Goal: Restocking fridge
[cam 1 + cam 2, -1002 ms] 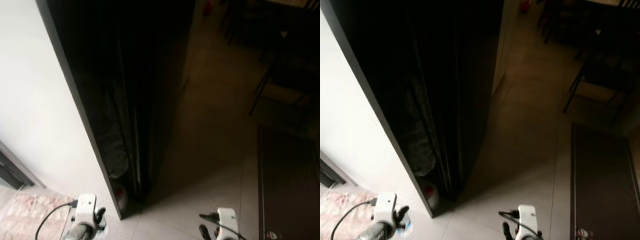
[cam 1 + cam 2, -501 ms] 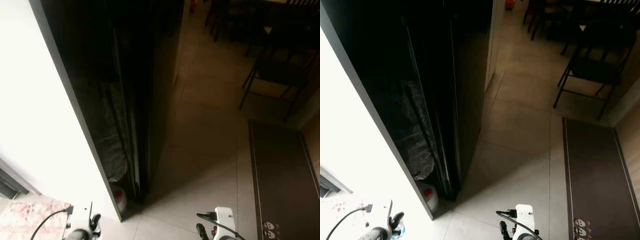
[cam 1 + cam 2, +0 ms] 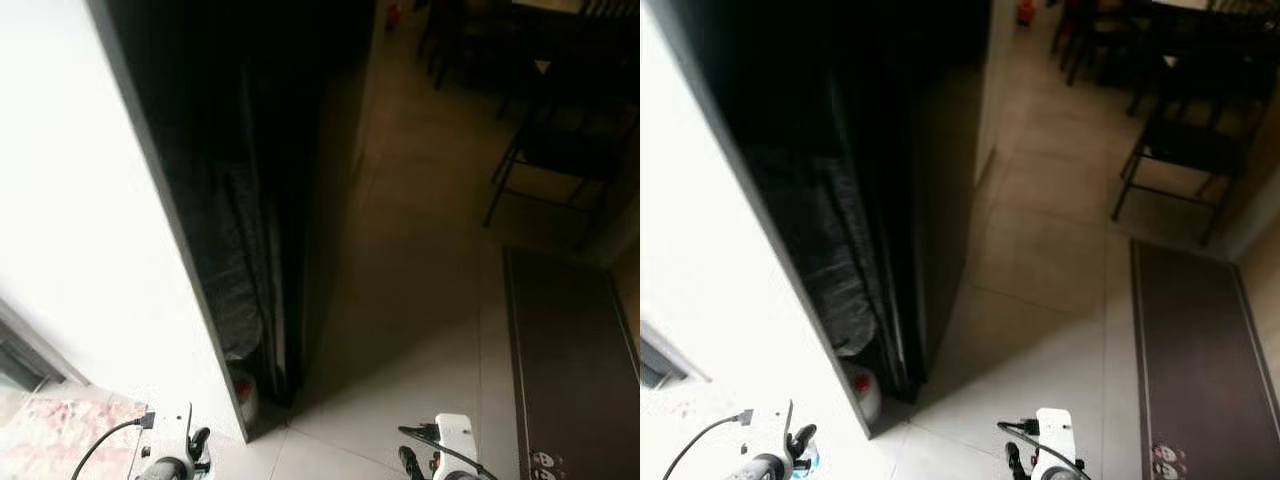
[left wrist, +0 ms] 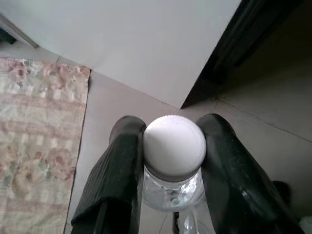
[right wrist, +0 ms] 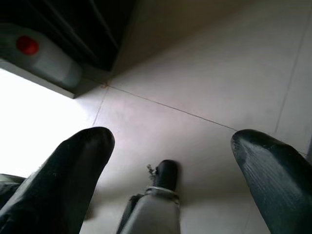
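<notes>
While my left gripper (image 4: pixel 173 161) clamps the water bottle (image 4: pixel 174 148) by its neck and my right gripper (image 5: pixel 170 165) hangs spread, jolts could slip it onto the tiled floor (image 5: pixel 204 87).

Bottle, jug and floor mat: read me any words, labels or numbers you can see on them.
No readable text anywhere.
Bottle in the left gripper: white cap is blank.
Red-capped jug: no label visible.
Dark floor mat: small white printed figures at its near end, too small to read.

a clear plastic bottle (image 4: pixel 174 165) with a white ribbed cap, upright, is clamped between the left jaws.
</notes>
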Robot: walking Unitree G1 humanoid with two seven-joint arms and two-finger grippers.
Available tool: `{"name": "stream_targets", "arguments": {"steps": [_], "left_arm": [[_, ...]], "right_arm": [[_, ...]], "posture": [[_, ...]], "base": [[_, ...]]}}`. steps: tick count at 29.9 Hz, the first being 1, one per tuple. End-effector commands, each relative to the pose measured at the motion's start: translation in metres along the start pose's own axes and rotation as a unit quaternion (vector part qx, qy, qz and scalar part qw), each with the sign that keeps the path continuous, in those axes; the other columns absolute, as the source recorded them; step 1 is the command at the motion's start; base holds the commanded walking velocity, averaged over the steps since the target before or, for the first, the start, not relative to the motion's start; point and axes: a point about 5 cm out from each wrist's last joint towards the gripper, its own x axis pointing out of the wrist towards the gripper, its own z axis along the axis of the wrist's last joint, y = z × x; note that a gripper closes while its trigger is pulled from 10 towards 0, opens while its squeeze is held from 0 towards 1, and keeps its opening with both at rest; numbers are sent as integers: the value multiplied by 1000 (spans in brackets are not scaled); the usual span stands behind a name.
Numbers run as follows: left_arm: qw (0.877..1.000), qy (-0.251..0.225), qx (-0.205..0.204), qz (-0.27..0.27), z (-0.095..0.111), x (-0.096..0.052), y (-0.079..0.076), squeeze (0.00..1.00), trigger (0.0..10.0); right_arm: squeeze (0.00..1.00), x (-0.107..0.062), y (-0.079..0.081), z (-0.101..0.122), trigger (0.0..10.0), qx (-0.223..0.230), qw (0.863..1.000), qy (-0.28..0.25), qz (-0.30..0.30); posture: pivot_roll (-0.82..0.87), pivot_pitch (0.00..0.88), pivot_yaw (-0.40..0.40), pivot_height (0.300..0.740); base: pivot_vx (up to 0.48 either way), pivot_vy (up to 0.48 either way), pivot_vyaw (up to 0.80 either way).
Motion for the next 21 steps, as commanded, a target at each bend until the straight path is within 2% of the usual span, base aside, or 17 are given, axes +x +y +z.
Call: {"name": "stream_targets", "arguments": {"steps": [1,7,15,21], "left_arm": [[1000,7,0,3,-2,0,1,0,10000],[1000,5,-1,1,0,0,0,0,10000],[1000,5,-2,-1,-1,0,-2,0,10000],[1000,5,-1,-2,-1,0,-2,0,10000]], "right_arm": [[0,0,3,-2,10000,-2,1000,1,5],[0,0,3,-3,10000,2,1000,3,5],[0,0,3,-2,10000,-3,1000,3,7],[0,0,3,-2,10000,-1,1000,2,7]], "posture": [[92,38,-21,740],[95,41,-21,740],[97,42,-22,740],[98,42,-23,740]], "base": [[0,277,0],[0,282,0],[0,282,-694],[0,282,0]]}}
